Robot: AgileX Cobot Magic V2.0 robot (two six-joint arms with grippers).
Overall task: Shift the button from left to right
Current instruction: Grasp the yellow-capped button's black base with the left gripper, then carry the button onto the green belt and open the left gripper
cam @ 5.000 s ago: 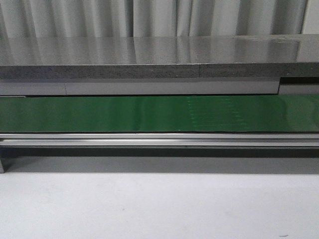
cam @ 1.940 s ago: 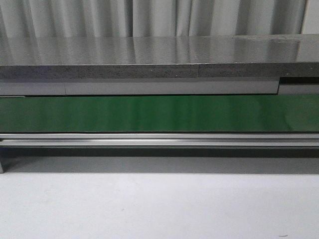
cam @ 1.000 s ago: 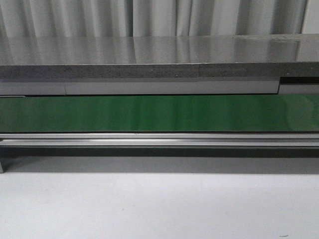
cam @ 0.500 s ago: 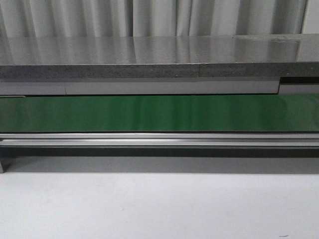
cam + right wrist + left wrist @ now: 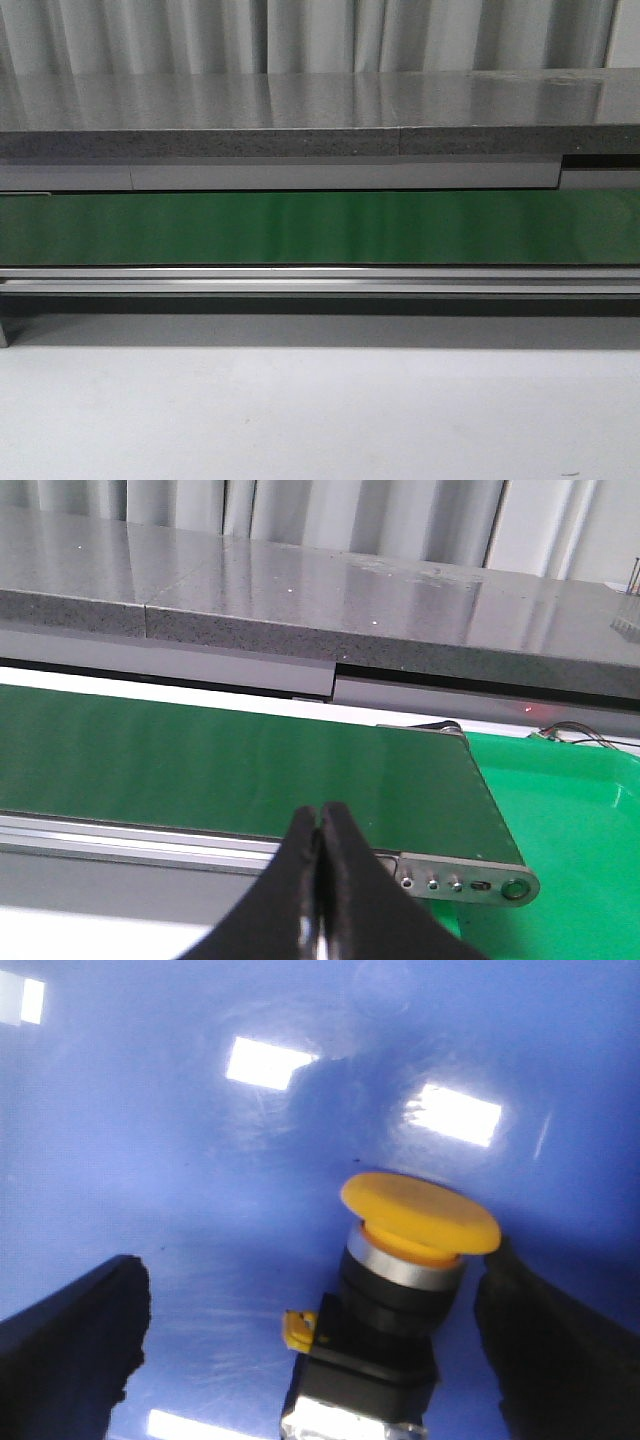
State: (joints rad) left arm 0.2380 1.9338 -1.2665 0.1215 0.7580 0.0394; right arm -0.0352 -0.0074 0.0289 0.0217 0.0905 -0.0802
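Two dark fingers of the left pincer (image 5: 310,1350) stand wide apart in the left wrist view, one finger (image 5: 75,1345) at one edge of the picture and the other (image 5: 560,1345) at the opposite edge, so this pincer is open. Between them sits the button (image 5: 395,1300), nearer to the second finger than to the first; its yellow cap comes just beside that finger, though whether they touch cannot be told. The cap is tilted, with a silver ring under it, a black boxy body below and a small yellow tab at the body's side. The button rests on a glossy blue floor (image 5: 180,1160) that reflects bright lights.

The right pincer (image 5: 320,880) has its black fingers pressed together with nothing between them. Beyond it runs a green belt (image 5: 230,770) on a silvery metal frame (image 5: 470,880), with a bright green tray (image 5: 570,820) just past the belt's end and a grey stone ledge (image 5: 300,590) behind.

From the front, the same belt (image 5: 320,228) runs across the picture above a pale surface (image 5: 320,410), and neither pincer shows there.
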